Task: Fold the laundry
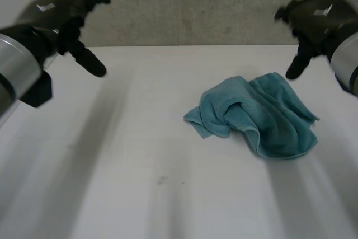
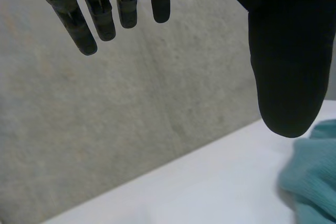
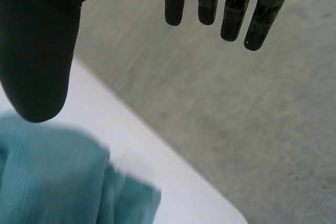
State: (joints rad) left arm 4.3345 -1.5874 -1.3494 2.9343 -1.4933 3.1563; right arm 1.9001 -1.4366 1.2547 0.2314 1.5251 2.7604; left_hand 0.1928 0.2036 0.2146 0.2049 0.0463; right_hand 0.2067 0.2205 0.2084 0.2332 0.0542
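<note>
I am looking down at a white bench (image 1: 140, 183) with a crumpled teal towel (image 1: 263, 117) lying on it, right of centre and toward the far half. The towel is sitting in a loose heap, its folds overlapping and one corner pointing left; only part of its edge is lying flat. The left robot hand (image 1: 66, 15) is hovering above the far left of the bench, well apart from the towel. The right robot hand (image 1: 314, 18) is hovering above the far right, near the towel's far edge but not touching it. In the left wrist view the fingers (image 2: 100, 14) are hanging straight with the thumb spread wide from them, and nothing is lying between. The right wrist view is showing the same: straight fingers (image 3: 210, 3), the thumb held apart, and the towel lying on the bench below the thumb. Both robot hands are open and empty. A grey wall (image 1: 196, 4) is standing behind the bench. I am judging the work to be at its very start, in the approach, with nothing grasped or flattened yet. The next move is calling for both robot hands to come down onto the towel, find two corners or one edge, pinch them, and spread the cloth flat before any fold. The left one is facing the longer reach, and the corners are partly buried in the heap.
</note>
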